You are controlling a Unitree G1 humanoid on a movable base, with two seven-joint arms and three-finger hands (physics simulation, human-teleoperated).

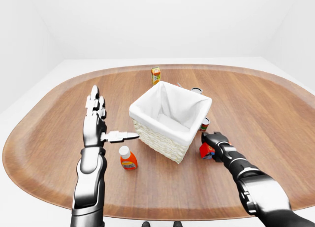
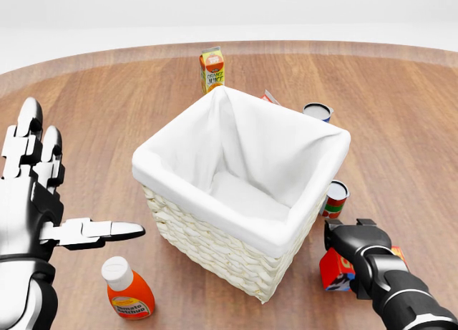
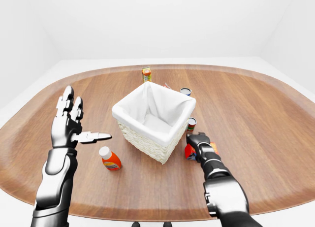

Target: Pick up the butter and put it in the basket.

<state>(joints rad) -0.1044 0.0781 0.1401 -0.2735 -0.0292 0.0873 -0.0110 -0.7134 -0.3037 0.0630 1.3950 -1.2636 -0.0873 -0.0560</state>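
While my right hand (image 2: 356, 243) sits low over the red butter box (image 2: 335, 268) just beside the basket's (image 2: 215, 237) near corner, I can't tell whether its fingers have truly closed on the box; they curl down over its top edge, touching or nearly so, but the pads are hidden from me. The butter rests on the wooden table (image 2: 401, 129), directly under and slightly to the inside of that hand, with the wicker wall of the basket right next to it. My worry is a shallow pinch: if I lift with only the top edge caught, I judge the box could pivot and drop out. The small can (image 2: 335, 198) stands just beyond the fingertips, so any push forward may knock it over. Swinging inward too low would drive the box into the basket wall or drag the white liner (image 2: 243, 151), so I want clear height first. My left hand (image 2: 32, 194) is spread wide and holding nothing, well away on the far side of the basket, above the ketchup bottle (image 2: 129, 290), so it poses no risk.
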